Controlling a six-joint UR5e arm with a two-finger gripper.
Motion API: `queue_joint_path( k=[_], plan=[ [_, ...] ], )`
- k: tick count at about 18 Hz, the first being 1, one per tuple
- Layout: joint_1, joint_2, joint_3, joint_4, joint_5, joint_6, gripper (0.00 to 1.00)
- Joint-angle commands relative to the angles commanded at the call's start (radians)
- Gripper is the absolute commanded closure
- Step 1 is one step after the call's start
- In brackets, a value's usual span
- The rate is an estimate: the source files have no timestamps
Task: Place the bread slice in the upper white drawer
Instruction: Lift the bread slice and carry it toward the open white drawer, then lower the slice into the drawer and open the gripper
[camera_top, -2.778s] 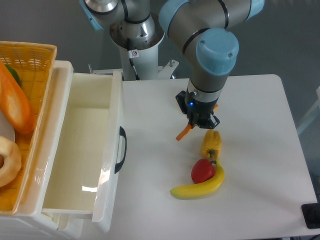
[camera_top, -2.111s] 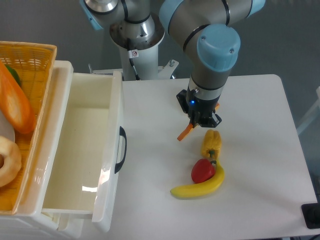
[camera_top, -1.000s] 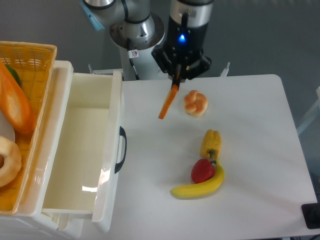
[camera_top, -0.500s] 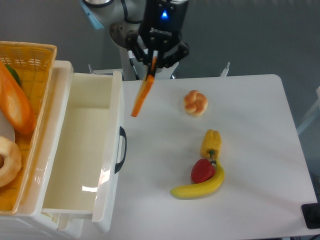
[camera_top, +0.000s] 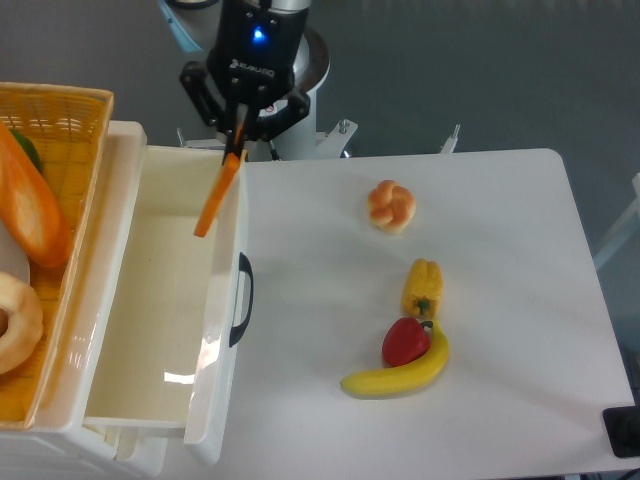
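While hanging above the upper white drawer (camera_top: 150, 300), the hand (camera_top: 240, 130) pinches the bread slice (camera_top: 217, 196) edge-on.

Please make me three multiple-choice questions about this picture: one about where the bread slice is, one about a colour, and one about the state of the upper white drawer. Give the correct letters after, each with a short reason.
1. Where is the bread slice?
A. Lying on the table beside the banana
B. Hanging from the pincer over the front edge of the upper white drawer
C. Inside the woven basket

2. What colour is the handle of the upper white drawer?
A. Black
B. Red
C. Yellow

3. In what state is the upper white drawer?
A. Closed
B. Pulled open, nothing visible inside
C. Pulled open, holding the bun

Answers:
1. B: the pincer grips the slice by its top edge, and the slice hangs edge-on above the drawer's front wall.
2. A: the curved handle looks dark against the white front.
3. B: the bare inside shows, while the bun sits on the table.
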Motion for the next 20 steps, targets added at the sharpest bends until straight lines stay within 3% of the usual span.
queue_joint_path(
  k=[8, 10, 13, 16, 20],
  plan=[
    [-0.043, -0.047, -0.019, 0.069, 0.000, -0.052, 1.00],
    [-0.052, -0.064, -0.020, 0.072, 0.005, -0.052, 0.88],
    [-0.054, -0.066, -0.025, 0.075, 0.005, -0.037, 0.59],
    [-0.055, -0.069, -0.025, 0.081, 0.005, -0.035, 0.47],
    [-0.057, -0.075, -0.025, 0.118, 0.008, -0.037, 0.42]
  ],
)
